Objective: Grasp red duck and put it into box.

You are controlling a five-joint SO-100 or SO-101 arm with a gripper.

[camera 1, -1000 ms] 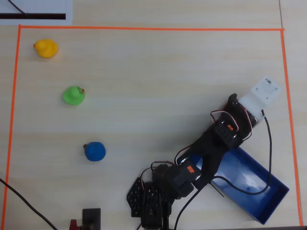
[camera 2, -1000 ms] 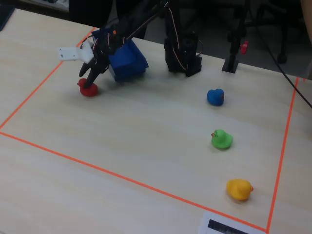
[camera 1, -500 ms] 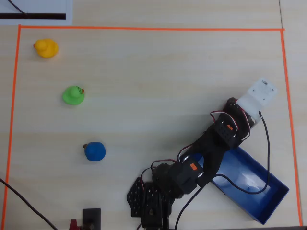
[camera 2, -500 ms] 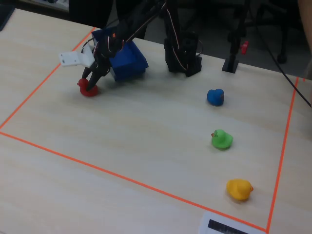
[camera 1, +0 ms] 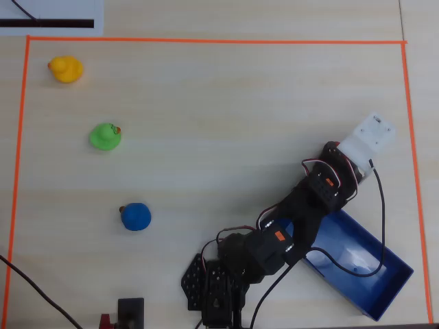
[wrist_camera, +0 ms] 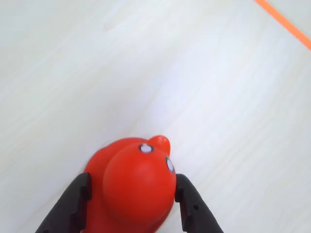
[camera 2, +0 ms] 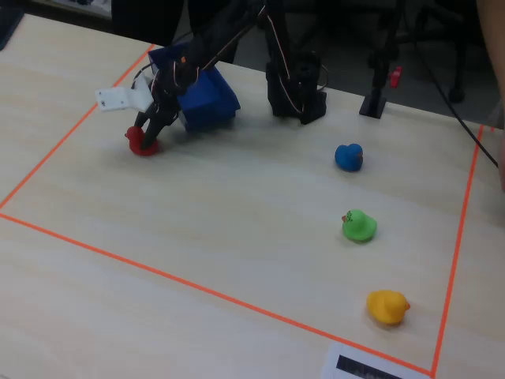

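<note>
The red duck point(wrist_camera: 136, 189) sits between my two black fingers point(wrist_camera: 73, 204) in the wrist view, with its beak pointing away from me. Both fingers press against its sides. In the fixed view the duck point(camera 2: 140, 144) is at table level, just left of the box point(camera 2: 207, 99), with my gripper point(camera 2: 147, 133) closed around it. My gripper point(wrist_camera: 133, 179) is shut on the duck. In the overhead view the duck is hidden under the white wrist mount point(camera 1: 369, 137). The blue box point(camera 1: 392, 291) lies at the lower right, partly under the arm.
A blue duck point(camera 1: 136, 216), a green duck point(camera 1: 105, 136) and a yellow duck point(camera 1: 66, 69) stand on the left side of the table. Orange tape point(camera 1: 206, 40) frames the work area. The arm's base point(camera 1: 219, 288) is at the bottom centre.
</note>
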